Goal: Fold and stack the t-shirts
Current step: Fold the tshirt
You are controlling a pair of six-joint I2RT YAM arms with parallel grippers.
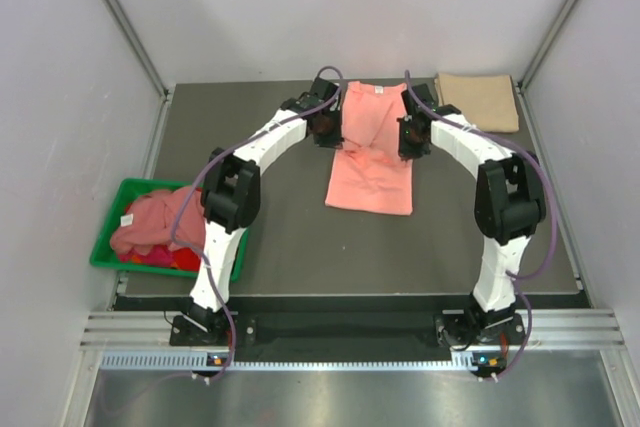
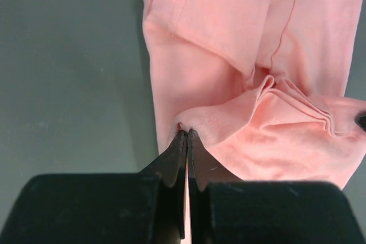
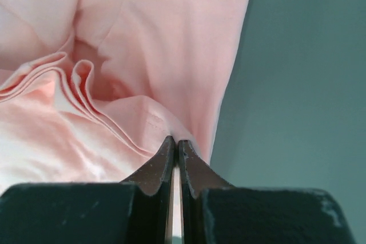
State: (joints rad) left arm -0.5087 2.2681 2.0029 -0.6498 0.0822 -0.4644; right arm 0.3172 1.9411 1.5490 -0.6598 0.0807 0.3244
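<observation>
Pink shirt (image 1: 371,175) lies mid-table, long and narrow, with the cloth ridged up between the arms. Left gripper (image 2: 187,135): jaws pinching a fold at the left edge. Right gripper (image 3: 175,141): the same on the right edge.

Risks, as I judge them:
- Both bites are shallow, so an uneven pull could slip one side free.
- The ridged slack could get trapped as a crease.
- A skewed carry would lay the fold crooked.

Tan shirt (image 1: 478,100) sits folded at the far right. Heap (image 1: 150,225) waits in bin (image 1: 105,252), near left.
</observation>
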